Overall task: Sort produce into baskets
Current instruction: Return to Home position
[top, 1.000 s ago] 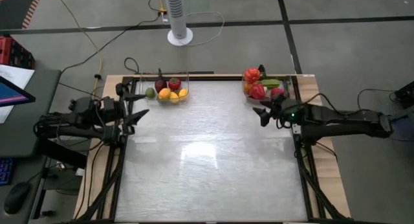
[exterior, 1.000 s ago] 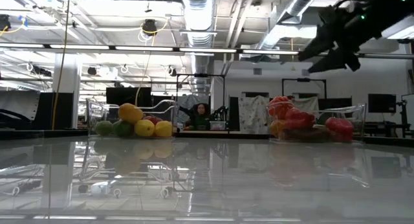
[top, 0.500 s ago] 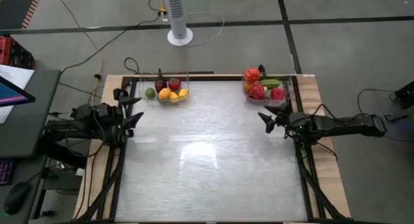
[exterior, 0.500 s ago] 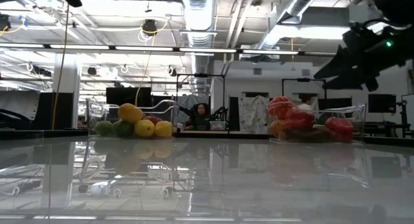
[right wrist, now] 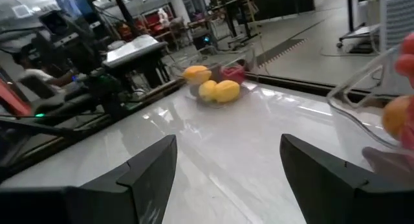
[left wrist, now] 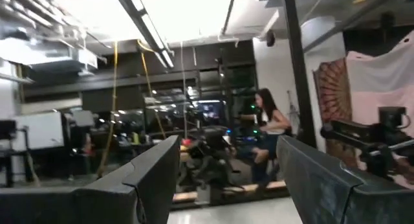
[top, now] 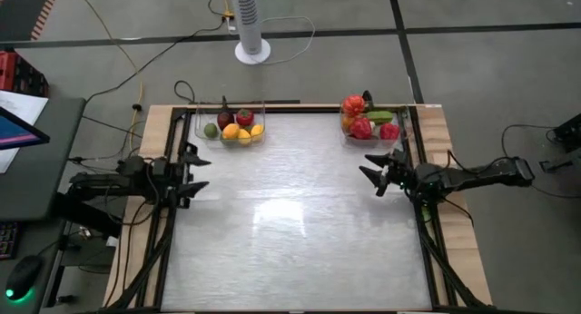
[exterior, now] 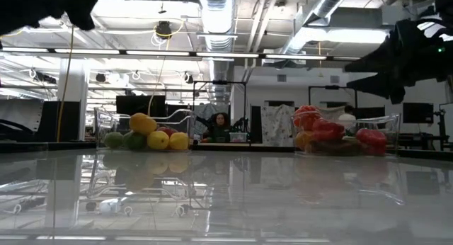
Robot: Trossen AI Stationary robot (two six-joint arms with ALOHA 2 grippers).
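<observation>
The produce lies in two clear baskets at the table's far edge. The left basket (top: 232,125) (exterior: 145,135) (right wrist: 213,88) holds yellow lemons, a green lime, a red piece and a dark eggplant. The right basket (top: 370,123) (exterior: 340,135) holds red peppers, an orange piece and a green cucumber. My left gripper (top: 198,169) (left wrist: 226,179) hovers open at the table's left edge, near of the left basket, holding nothing. My right gripper (top: 370,172) (right wrist: 229,179) (exterior: 375,64) hovers open at the right edge, near of the right basket, holding nothing.
The glossy white tabletop (top: 290,214) stretches between the two arms, framed by dark rails (top: 427,232). The left arm (right wrist: 84,88) shows across the table in the right wrist view. A person (exterior: 221,124) sits in the room beyond the far edge.
Both arms have sunk toward the table. Each gripper has shifted slightly toward the near edge. In the low view the right gripper has come down and levelled out, and the left arm has dropped into the top left corner. Both stay open.
</observation>
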